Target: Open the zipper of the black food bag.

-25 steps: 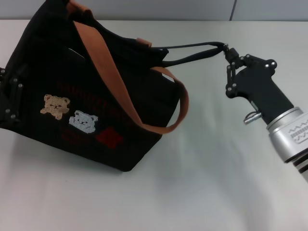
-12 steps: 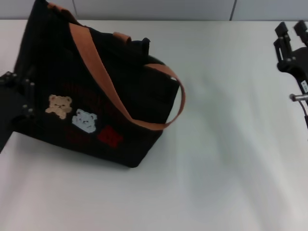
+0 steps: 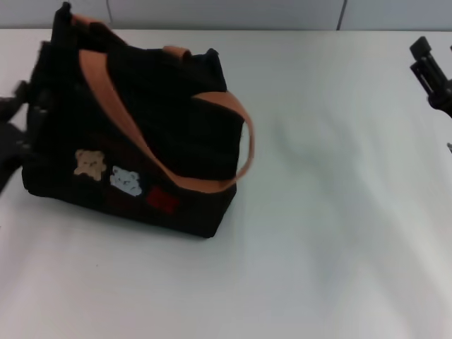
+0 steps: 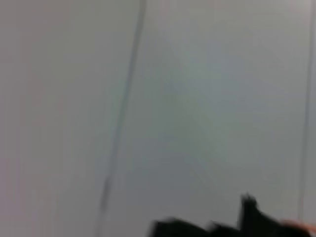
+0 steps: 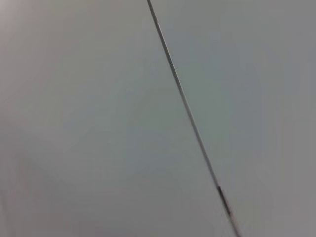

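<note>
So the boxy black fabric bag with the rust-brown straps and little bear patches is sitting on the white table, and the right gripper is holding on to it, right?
Not quite. The right gripper is off at the table's far right edge, well apart from the boxy black fabric bag, as the head view shows. The rest holds: the bag with its rust-brown straps and bear patches sits on the white table.

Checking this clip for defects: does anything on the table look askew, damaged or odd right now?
Nothing looks damaged or spilled. The boxy black fabric food bag sits upright but angled on the white table, one rust-brown strap drooping over its side. The right claw is off at the table's edge.
</note>
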